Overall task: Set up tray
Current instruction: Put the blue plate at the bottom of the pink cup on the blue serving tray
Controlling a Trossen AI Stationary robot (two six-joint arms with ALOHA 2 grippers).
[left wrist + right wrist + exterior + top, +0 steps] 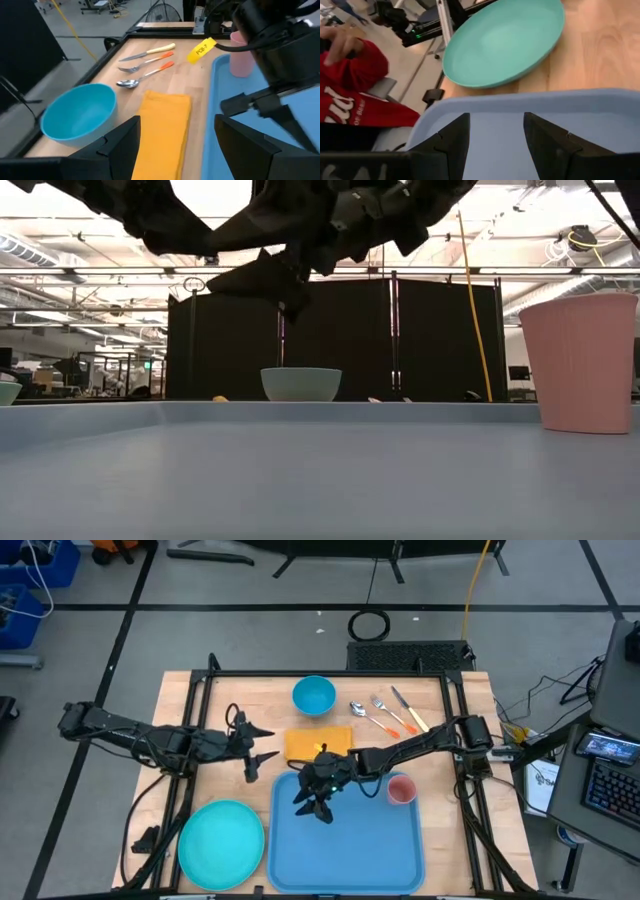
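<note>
A: The tray (350, 840) lay in the lower middle of the high view, at the table's near edge. Was it bare?

B: Nearly. A pink cup (401, 789) stood upright in its upper right corner. The plate (220, 843) lay just left of the tray on the wood, at the lower left of the frame.

A: And the right gripper (318, 808)?

B: It hung over the tray's upper left part, fingers spread with clear space between them and nothing held. In the right wrist view the blue floor showed between the two fingers (450, 137), with the plate beyond the rim and a person's red sleeve (355, 75) at the left edge.

A: The left gripper (257, 752)?

B: It was over bare wood left of centre, pointing at the napkin (318, 743). It was open too, and empty.

A: What lay farther back?

B: The napkin lay flat just above the tray's top edge. Behind it a blue bowl (314, 696) stood near the upper middle. To its right were a spoon (362, 713), a fork (391, 715) and a knife (410, 708), side by side.
</note>
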